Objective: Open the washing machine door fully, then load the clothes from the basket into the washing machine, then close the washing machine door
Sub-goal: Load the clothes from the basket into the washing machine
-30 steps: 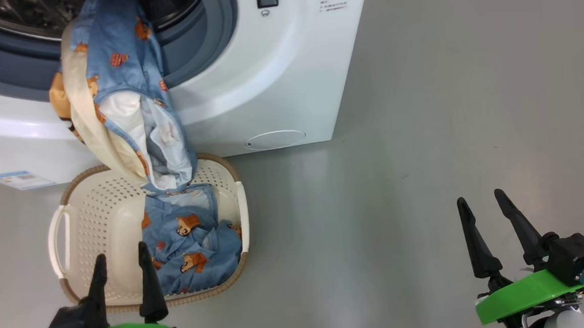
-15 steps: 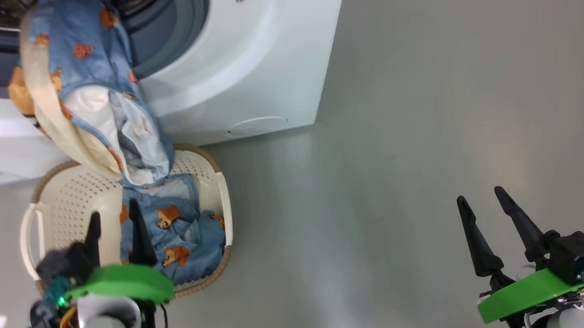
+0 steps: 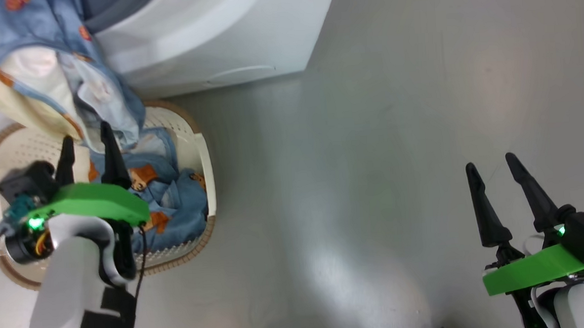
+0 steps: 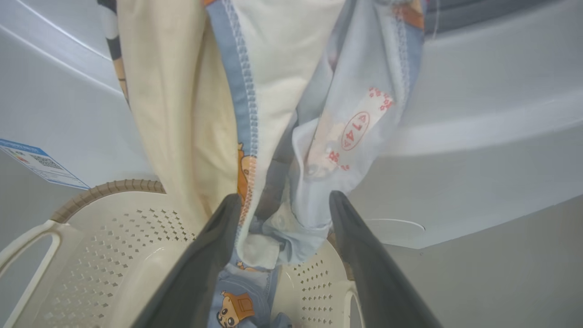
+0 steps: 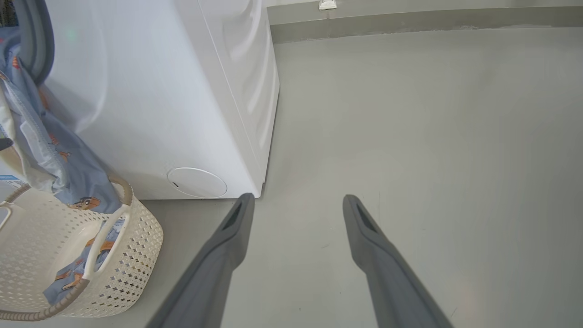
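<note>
Clothes (image 3: 53, 72) draped from washing machine (image 3: 213, 32) mouth down into basket (image 3: 205, 159) at left, soft, light and slack, probably best pinched at the bunched hanging fold between spread jaws of empty left tool (image 3: 85, 133); right tool (image 3: 491, 161) likewise wide open, empty, above bare floor (image 3: 371, 128) well apart.

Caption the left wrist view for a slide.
Open left gripper before clothes draped from the washing machine into the basket.

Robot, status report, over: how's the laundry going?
Left gripper open at the hanging clothes; right gripper open over floor. Clothes drape from washing machine into basket. Nothing blocking.
</note>
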